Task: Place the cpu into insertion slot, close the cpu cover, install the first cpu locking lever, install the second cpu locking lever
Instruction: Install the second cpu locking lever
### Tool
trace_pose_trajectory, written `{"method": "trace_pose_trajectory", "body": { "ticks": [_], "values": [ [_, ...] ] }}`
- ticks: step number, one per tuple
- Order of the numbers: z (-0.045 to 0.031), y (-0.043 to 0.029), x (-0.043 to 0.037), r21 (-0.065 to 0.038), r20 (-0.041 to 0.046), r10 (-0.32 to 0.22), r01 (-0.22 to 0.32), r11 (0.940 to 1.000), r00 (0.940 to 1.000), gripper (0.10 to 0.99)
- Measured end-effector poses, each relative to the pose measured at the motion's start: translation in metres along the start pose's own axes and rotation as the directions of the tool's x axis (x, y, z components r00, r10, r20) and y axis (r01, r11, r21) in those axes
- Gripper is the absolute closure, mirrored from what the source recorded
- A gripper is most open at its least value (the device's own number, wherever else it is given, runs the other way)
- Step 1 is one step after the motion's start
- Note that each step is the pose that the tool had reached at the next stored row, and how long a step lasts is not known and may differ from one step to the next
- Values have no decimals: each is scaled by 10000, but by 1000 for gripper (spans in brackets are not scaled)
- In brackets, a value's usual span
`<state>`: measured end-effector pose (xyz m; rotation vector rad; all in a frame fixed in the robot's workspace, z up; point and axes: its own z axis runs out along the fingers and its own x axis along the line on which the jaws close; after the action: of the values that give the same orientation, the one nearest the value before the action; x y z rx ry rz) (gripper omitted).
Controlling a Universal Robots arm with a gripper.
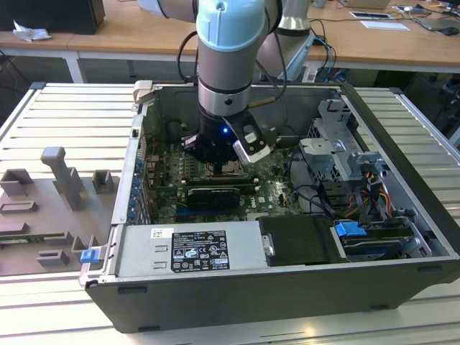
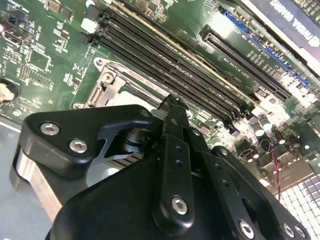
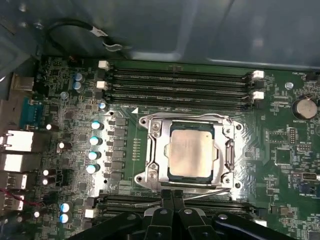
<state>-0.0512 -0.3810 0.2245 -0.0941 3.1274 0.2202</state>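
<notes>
In the first wrist view the gripper [image 3: 173, 196] hangs just above the motherboard [image 3: 70, 100], its jaws pressed together with nothing between them, tips at the six o'clock edge of the insertion slot [image 3: 150, 175]. The cpu [image 3: 192, 150] lies flat in that slot, its pale metal top showing through the window of the cpu cover [image 3: 159, 145], which lies closed around it. Beyond, at twelve o'clock, run the long memory slots [image 3: 180, 90]. In the exterior view the arm [image 1: 224, 65] reaches down into the open computer case [image 1: 287, 287].
</notes>
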Motion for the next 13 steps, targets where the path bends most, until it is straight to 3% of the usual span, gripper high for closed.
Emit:
{"method": "trace_pose_trajectory", "body": {
  "ticks": [6,13],
  "values": [
    [1,-5,64,-109,7,-6,6,9999,10000,980],
    [0,-14,138,-168,9,-15,15,9999,10000,980]
  ]
}}
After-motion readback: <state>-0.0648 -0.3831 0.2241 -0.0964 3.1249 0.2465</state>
